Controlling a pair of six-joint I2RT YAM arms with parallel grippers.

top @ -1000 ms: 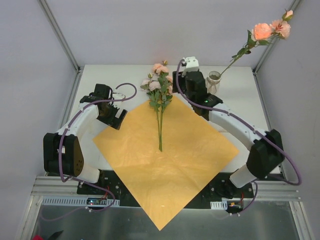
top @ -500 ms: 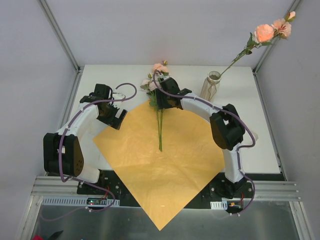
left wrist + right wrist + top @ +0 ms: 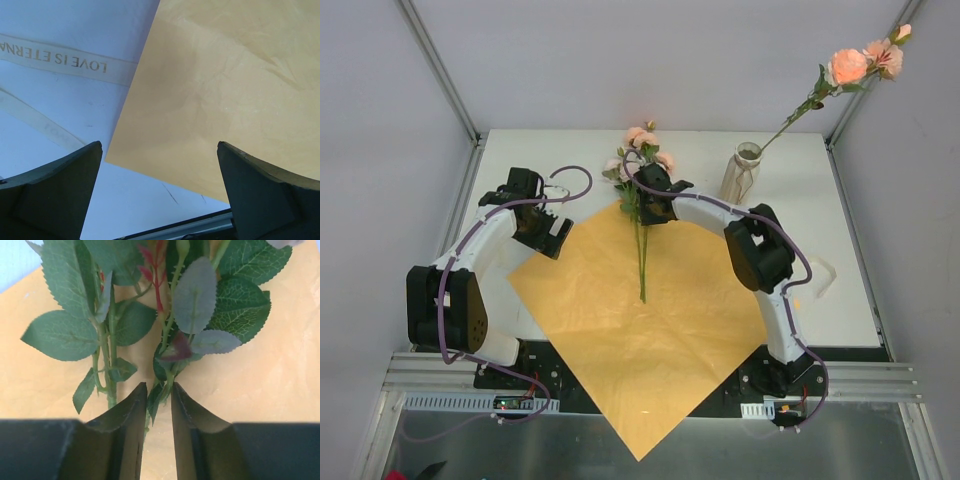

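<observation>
A bunch of pink artificial flowers [image 3: 640,160] lies with its green stems [image 3: 641,255] on an orange paper sheet [image 3: 650,340]. My right gripper [image 3: 650,205] is down on the stems just below the blossoms. In the right wrist view it [image 3: 157,387] stands nearly shut, with one leafy stem [image 3: 167,375] between its fingers; a second stem [image 3: 107,375] lies just left of them. My left gripper [image 3: 552,235] hovers open over the sheet's left corner [image 3: 210,100], holding nothing.
A pale vase [image 3: 744,172] with one tall pink flower [image 3: 850,65] stands at the back right. A cream ribbon [image 3: 60,60] printed with gold lettering lies on the white table beside the sheet's left edge. Another ribbon loop [image 3: 820,272] lies at the right.
My right arm swung from beside the vase across to the flower bunch and came down on the stems. The stems have shifted slightly right. The left arm has not moved.
</observation>
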